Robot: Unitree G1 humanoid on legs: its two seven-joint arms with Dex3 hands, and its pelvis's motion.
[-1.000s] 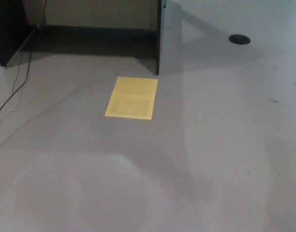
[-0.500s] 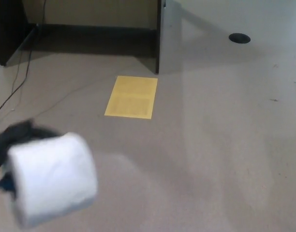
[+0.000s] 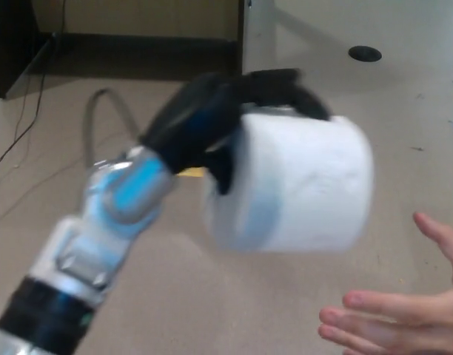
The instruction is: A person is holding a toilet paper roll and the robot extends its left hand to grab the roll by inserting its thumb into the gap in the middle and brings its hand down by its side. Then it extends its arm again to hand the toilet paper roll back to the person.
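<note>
I see the toilet paper roll (image 3: pixel 297 185) held up in mid-air above the floor (image 3: pixel 212 296), my left hand (image 3: pixel 212 122) clamped on it, fingers (image 3: pixel 282 85) curled over its top. A person's open hand (image 3: pixel 400 310) waits just below, palm up.

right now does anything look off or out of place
Nothing damaged or spilled. The left hand holds the toilet paper roll out above a person's open hand. One stray thing is a yellow sheet on the floor, mostly hidden behind the hand.
</note>
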